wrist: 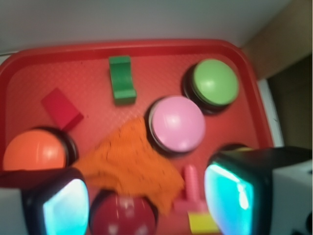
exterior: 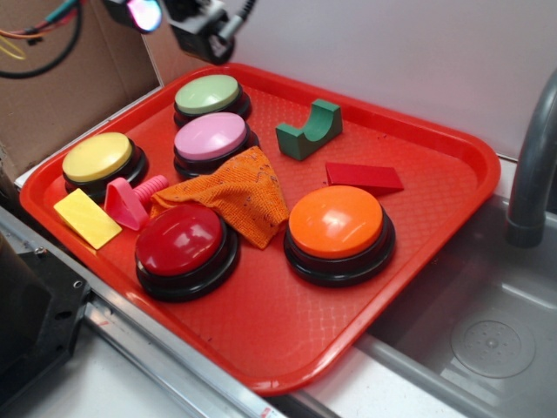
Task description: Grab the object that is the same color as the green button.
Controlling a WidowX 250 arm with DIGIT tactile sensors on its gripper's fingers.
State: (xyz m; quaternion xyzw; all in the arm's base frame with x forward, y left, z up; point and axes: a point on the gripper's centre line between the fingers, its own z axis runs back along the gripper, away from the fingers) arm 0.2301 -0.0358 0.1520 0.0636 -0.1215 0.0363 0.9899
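Observation:
The dark green arch block [exterior: 309, 130] lies on the red tray [exterior: 435, 226] at the back, right of the pale green dome button [exterior: 209, 94]. In the wrist view the block [wrist: 122, 79] is at the top centre and the green button [wrist: 214, 83] at the top right. My gripper [exterior: 174, 17] hangs high above the tray's back left corner, mostly cut off by the exterior frame's top edge. In the wrist view the gripper [wrist: 149, 203] is open and empty, its two glowing pads [wrist: 230, 196] wide apart, far above the cloth and red button.
On the tray are a pink button [exterior: 214, 139], yellow button [exterior: 98, 159], red button [exterior: 184, 244], orange button [exterior: 338, 228], orange cloth [exterior: 235, 196], flat red wedge [exterior: 364, 177], yellow wedge [exterior: 85, 218] and pink peg [exterior: 135, 198]. A sink [exterior: 487, 331] and grey faucet [exterior: 531, 165] lie right.

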